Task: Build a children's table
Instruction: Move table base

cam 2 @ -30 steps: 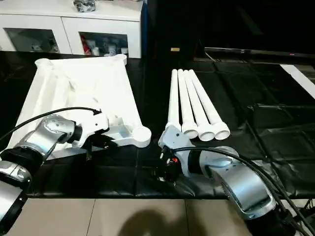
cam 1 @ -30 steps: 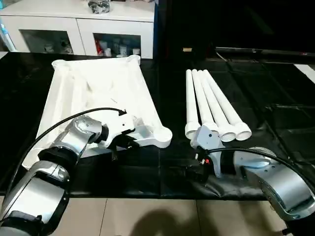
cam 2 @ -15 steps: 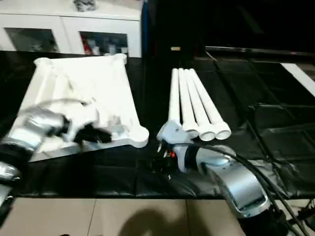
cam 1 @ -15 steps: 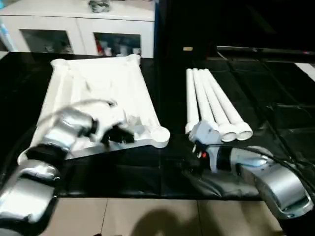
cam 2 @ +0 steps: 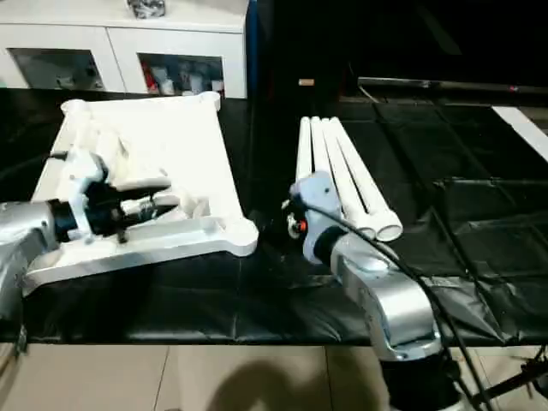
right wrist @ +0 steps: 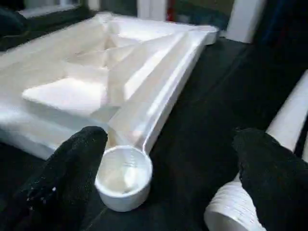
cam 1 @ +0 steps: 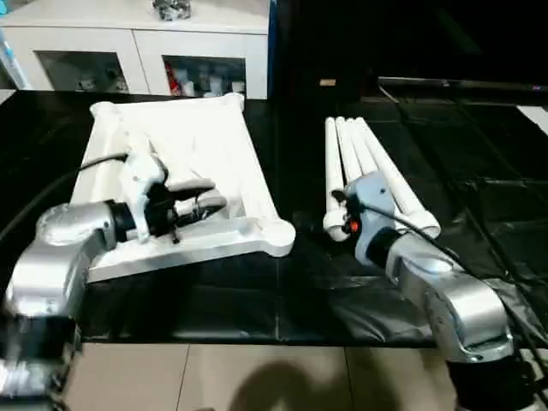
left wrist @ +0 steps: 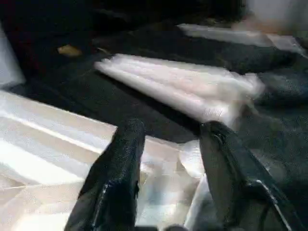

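Observation:
The children's table lies in parts on a black-covered surface. Its white square top (cam 1: 171, 145) rests ribbed side up at the left, with a round corner socket (cam 1: 280, 235) nearest me. Several white tube legs (cam 1: 368, 167) lie side by side to the right. My left gripper (left wrist: 168, 132) hovers open over the top's near right part, pointing toward the legs, with nothing between its fingers. My right gripper (right wrist: 168, 144) stands wide open in the gap between the corner socket (right wrist: 124, 175) and the nearest leg end (right wrist: 236, 211), empty.
A white cabinet with glass doors (cam 1: 137, 51) stands behind the table top. The black cover (cam 1: 257, 300) wrinkles near the front right edge. Tiled floor (cam 1: 257, 377) lies just in front. A dark cable (cam 1: 488, 248) runs along my right arm.
My left gripper has opened, left the top's near edge and swung up over the top. My right arm has moved forward to the leg ends, still open.

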